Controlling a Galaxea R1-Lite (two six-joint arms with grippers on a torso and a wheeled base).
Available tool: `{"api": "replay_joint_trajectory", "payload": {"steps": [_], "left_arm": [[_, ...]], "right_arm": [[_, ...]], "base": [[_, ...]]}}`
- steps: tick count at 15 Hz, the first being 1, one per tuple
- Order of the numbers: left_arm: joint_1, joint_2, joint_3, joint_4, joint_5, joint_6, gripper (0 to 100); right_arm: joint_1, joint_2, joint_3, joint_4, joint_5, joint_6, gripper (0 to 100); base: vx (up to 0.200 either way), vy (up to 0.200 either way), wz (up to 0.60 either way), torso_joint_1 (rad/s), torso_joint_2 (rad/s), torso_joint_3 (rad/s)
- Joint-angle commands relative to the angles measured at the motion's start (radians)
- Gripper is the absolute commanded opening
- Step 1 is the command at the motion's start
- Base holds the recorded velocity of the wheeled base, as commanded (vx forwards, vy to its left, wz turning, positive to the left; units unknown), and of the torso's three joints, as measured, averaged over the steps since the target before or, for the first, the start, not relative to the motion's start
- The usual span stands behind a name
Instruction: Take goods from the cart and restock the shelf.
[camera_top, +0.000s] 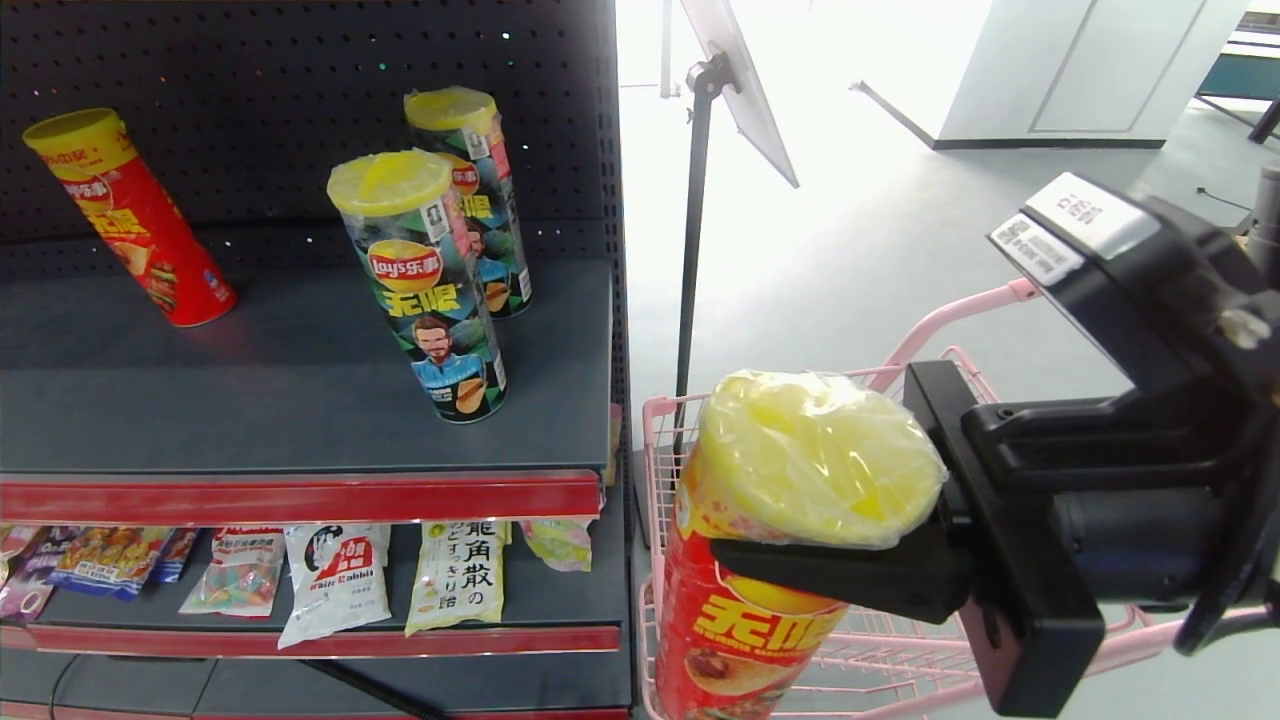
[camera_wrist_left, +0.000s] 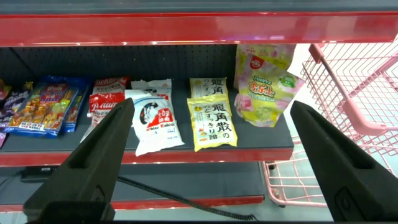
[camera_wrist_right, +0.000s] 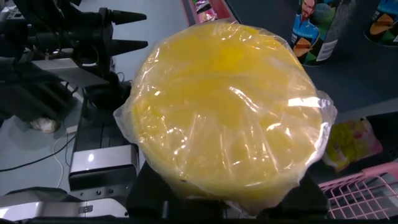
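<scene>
My right gripper (camera_top: 825, 565) is shut on a red chip can (camera_top: 735, 640) just under its plastic-wrapped yellow lid (camera_wrist_right: 227, 106), holding it upright above the pink cart (camera_top: 950, 310), to the right of the shelf's end. On the upper shelf board (camera_top: 250, 410) stand a red can (camera_top: 135, 215) at the left and two dark cans (camera_top: 425, 290) (camera_top: 480, 200) near the right end. My left gripper (camera_wrist_left: 211, 106) is open and empty, low in front of the lower shelf.
Snack bags (camera_wrist_left: 211, 121) lie in a row on the lower shelf (camera_top: 540, 595). A red price rail (camera_top: 300, 497) edges the upper board. A black pole (camera_top: 690, 250) with a sign stands behind the cart's left end. The board between the red can and the dark cans is bare.
</scene>
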Motion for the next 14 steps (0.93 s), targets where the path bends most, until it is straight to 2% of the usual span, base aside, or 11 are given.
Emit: {"api": "replay_joint_trajectory", "payload": {"steps": [1, 14], "left_arm": [[0.0, 0.002, 0.0, 0.0, 0.0, -0.001, 100], [0.0, 0.002, 0.0, 0.0, 0.0, -0.001, 100]], "right_arm": [[0.0, -0.002, 0.002, 0.0, 0.0, 0.0, 0], [-0.014, -0.044, 0.053, 0.0, 0.0, 0.003, 0]], "base": [[0.0, 0.0, 0.0, 0.0, 0.0, 0.0], [0.0, 0.0, 0.0, 0.0, 0.0, 0.0]]}}
